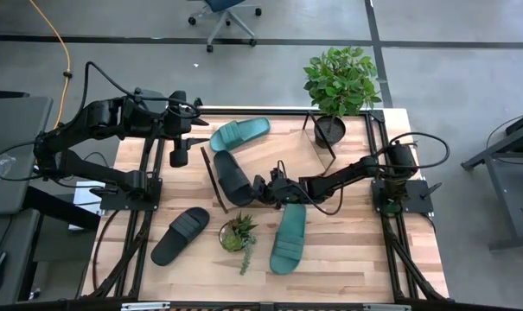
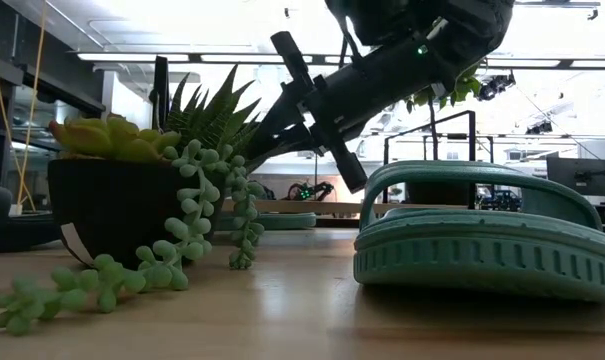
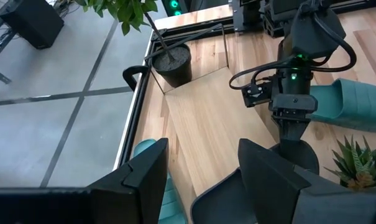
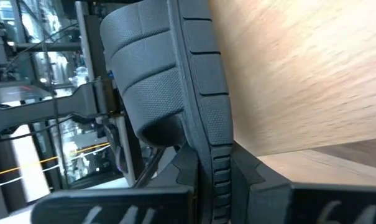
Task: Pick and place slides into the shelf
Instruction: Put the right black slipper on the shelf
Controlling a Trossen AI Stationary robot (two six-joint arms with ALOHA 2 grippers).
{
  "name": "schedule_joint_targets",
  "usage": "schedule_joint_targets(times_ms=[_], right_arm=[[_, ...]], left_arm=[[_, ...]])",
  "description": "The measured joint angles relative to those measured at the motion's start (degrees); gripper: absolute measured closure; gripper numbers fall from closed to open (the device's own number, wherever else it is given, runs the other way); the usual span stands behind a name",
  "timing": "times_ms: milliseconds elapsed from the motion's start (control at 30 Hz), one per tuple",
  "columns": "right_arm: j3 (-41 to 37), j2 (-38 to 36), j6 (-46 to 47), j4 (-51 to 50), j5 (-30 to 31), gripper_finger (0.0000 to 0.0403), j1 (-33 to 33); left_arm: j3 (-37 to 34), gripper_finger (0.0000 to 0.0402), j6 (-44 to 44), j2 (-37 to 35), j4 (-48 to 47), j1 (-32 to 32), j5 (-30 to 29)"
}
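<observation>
Two dark jointed arms, cabled and lit

Both arms, the left arm [image 1: 97, 125] and the right arm [image 1: 356, 173], are matte black with blocky joint housings, and loose black cables loop along each. Behind the jaws of the right arm, the wrist housing [image 3: 293, 87] carries a small glowing green light, a black cable curling around it, and a boxy black module beside it. The left gripper's fingers [image 3: 141, 180] are broad, flat, dark plates with angled edges.
</observation>
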Motion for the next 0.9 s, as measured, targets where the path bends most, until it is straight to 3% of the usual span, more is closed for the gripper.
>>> schedule_joint_targets(times_ms=[900], right_arm=[[-0.02,0.26,-0.48,0.76,-2.99,0.0384,-0.81]], left_arm=[[0.0,0.022,0.11,0.02,0.07,0.0,-0.04]])
